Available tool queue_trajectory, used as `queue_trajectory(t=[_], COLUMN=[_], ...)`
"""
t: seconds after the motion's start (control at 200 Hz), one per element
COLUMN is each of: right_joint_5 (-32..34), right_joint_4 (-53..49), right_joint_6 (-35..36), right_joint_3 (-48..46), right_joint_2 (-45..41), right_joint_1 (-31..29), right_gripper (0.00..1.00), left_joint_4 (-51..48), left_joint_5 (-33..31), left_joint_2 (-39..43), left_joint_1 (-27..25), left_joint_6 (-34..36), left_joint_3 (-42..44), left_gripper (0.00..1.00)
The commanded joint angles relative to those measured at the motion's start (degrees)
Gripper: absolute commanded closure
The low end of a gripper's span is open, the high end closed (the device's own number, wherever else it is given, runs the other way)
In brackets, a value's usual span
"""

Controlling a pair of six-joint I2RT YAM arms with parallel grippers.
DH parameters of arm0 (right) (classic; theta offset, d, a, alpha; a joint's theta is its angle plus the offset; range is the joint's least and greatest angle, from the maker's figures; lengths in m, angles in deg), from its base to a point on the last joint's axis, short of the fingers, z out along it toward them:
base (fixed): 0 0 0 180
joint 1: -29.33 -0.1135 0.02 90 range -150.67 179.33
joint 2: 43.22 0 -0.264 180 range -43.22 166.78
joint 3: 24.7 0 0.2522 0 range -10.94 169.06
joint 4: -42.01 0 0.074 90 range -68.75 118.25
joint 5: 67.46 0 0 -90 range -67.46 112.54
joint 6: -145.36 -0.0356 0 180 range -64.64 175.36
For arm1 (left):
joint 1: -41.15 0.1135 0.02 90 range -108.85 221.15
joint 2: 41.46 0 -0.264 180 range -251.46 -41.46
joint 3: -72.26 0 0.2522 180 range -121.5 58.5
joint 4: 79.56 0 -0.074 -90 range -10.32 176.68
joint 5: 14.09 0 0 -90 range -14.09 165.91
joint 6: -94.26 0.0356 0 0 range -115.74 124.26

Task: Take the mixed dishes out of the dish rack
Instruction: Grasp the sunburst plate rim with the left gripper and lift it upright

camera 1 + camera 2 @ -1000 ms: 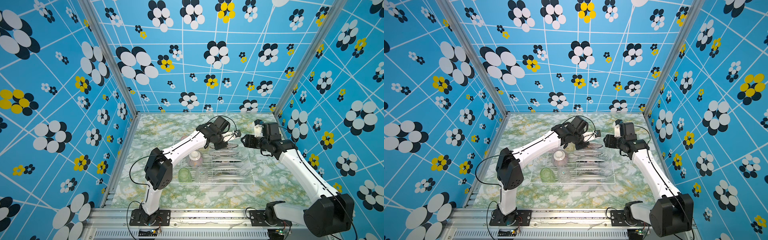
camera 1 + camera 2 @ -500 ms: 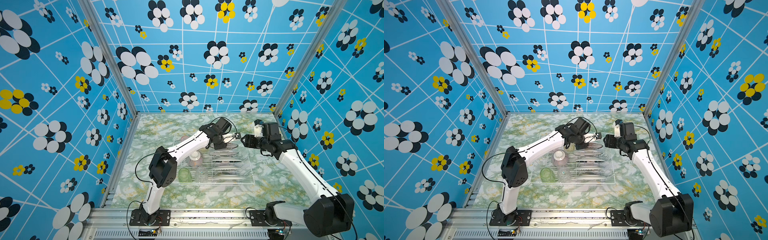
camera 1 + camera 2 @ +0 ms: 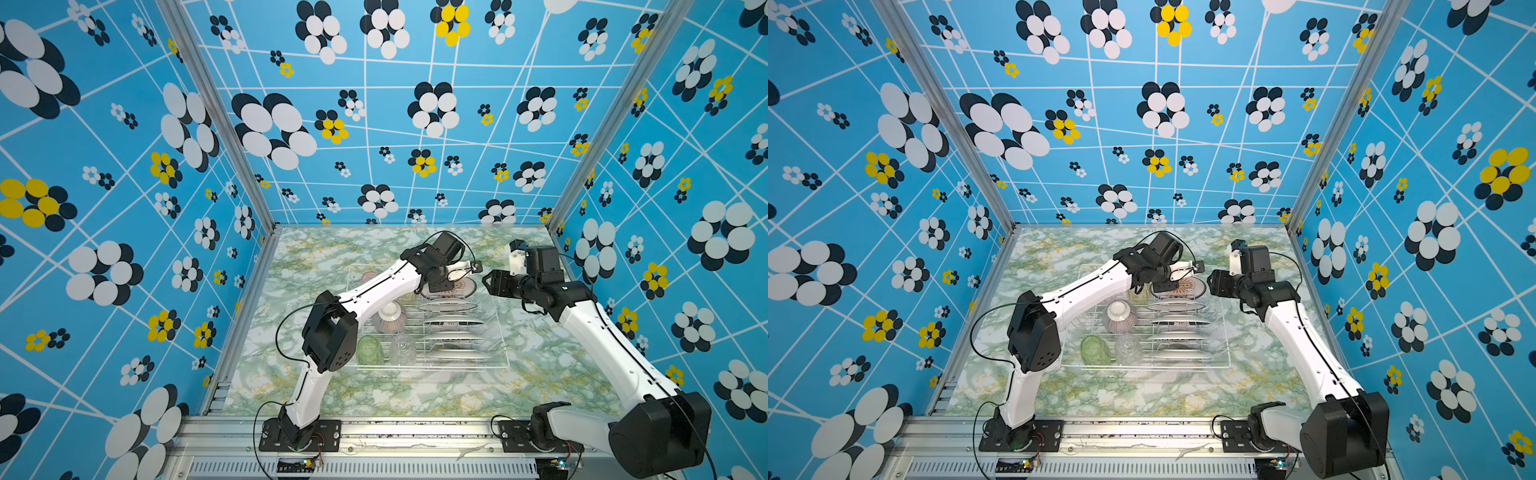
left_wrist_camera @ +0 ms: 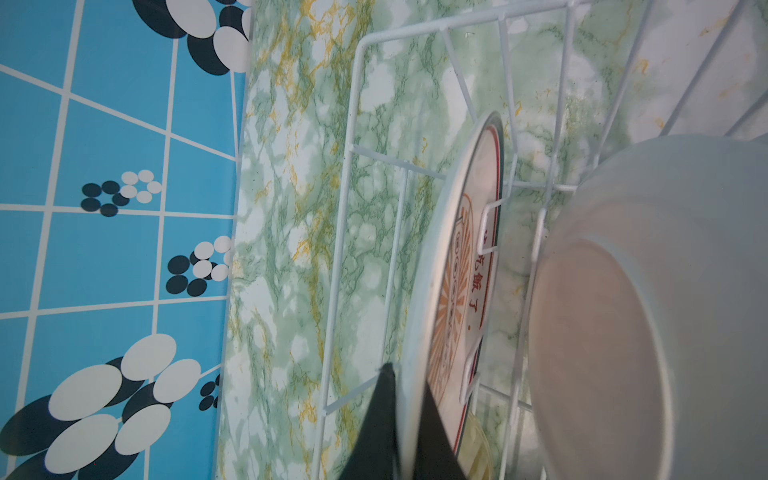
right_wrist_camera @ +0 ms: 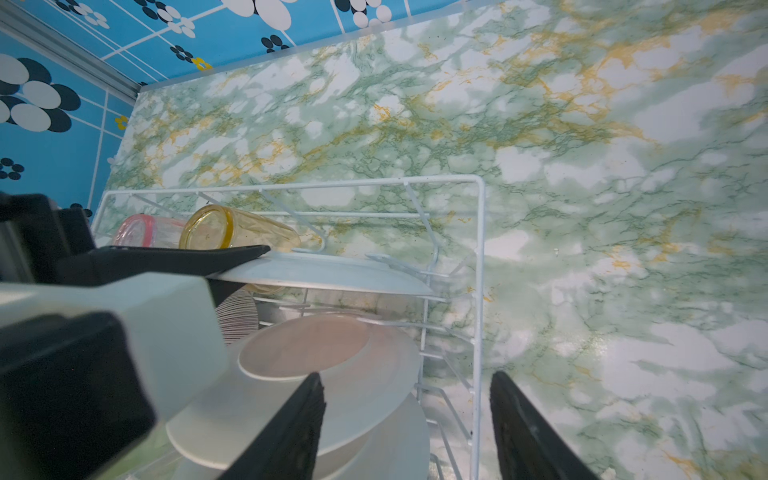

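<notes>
The white wire dish rack stands mid-table. Several plates stand in its dividers. My left gripper is shut on the rim of the farthest plate, which bears an orange sunburst; one dark finger lies on each face. My right gripper hovers open just above the rack's far right corner, holding nothing. The striped bowl, green tumbler and clear tumbler stand upside down. The yellow tumbler and pink tumbler lie at the far left.
The rack rests on a green marbled tabletop enclosed by blue flowered walls on three sides. The left arm's forearm crosses over the rack's left part, above the bowl. Bare tabletop lies beyond and right of the rack.
My left gripper has shut on the far plate's rim, and its elbow has swung slightly right. The right arm has not moved.
</notes>
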Motion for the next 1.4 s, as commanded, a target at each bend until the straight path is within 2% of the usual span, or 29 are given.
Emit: queue_trajectory(t=[0.0,0.135,0.515,0.59,0.745,0.86,1.09,1.18,1.22,1.395], right_joint_5=[0.29,0.60,0.51,0.42,-1.17,-3.91,-17.04,-21.78,-23.55,-30.20], right_joint_4=[0.28,0.69,3.67,4.43,6.20,7.93,18.18,23.93,26.27,36.24], right_joint_6=[-0.22,-0.67,-2.56,-2.78,-3.19,-3.48,-7.88,-10.44,-11.40,-16.91], right_joint_3=[-0.99,-1.53,-3.21,-3.56,-4.49,-5.18,-9.35,-11.40,-11.99,-14.03], right_joint_2=[-1.65,-2.66,-5.98,-6.57,-7.41,-7.83,-8.51,-8.64,-8.55,-7.85], right_joint_1=[-0.24,-0.26,-0.26,-0.26,-0.22,0.02,3.18,3.25,5.17,5.19], right_gripper=[0.35,0.36,0.36,0.36,0.36,0.36,0.37,0.37,0.37,0.37], left_joint_4=[-0.10,7.15,11.49,11.85,11.02,10.14,10.88,12.72,13.88,19.94], left_joint_5=[-1.56,-3.90,-5.87,-5.46,-2.18,4.31,23.71,32.17,35.48,46.89], left_joint_2=[-0.93,3.46,13.06,13.90,17.52,20.19,24.26,24.84,24.86,23.93], left_joint_1=[-0.76,-1.09,-1.13,-0.84,0.55,3.48,11.65,14.86,16.00,19.53], left_joint_6=[0.42,-0.57,-5.59,-5.83,-11.69,-17.69,-31.57,-37.23,-39.48,-48.05], left_joint_3=[0.50,5.66,9.14,9.33,8.14,7.56,8.77,9.70,10.28,12.65], left_gripper=[1.00,1.00,1.00,1.00,1.00,1.00,1.00,1.00,1.00,1.00])
